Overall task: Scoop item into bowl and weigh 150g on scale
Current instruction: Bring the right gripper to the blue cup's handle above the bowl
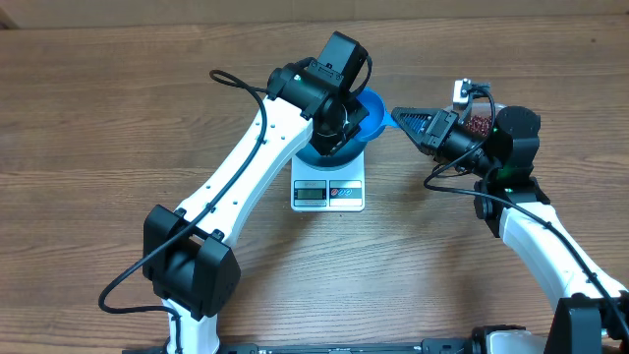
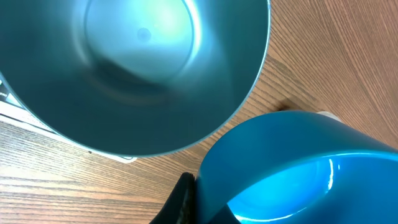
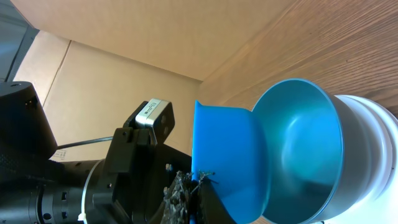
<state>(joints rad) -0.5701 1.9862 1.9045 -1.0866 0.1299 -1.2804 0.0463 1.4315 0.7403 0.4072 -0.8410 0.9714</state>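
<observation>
The blue bowl (image 1: 319,153) stands on the white scale (image 1: 329,194), mostly under my left wrist. Its smooth inside (image 2: 143,74) holds nothing. A small blue scoop (image 1: 377,115) hangs at the bowl's right rim. My left gripper (image 1: 354,116) is shut on the scoop's wall (image 2: 298,162), one finger (image 2: 183,199) outside and the other inside. From the right, my right gripper (image 1: 397,114) is shut on the scoop (image 3: 227,149), a blue sliver showing between its fingers (image 3: 180,199). The red-brown beans (image 1: 480,124) lie in a clear tub behind my right wrist.
The scale's display (image 1: 312,193) faces the front edge. In the right wrist view the bowl (image 3: 301,149) and the scale (image 3: 379,124) sit just beyond the scoop, and the left arm's black wrist (image 3: 93,180) is close on the left. A cardboard wall (image 3: 124,68) stands behind.
</observation>
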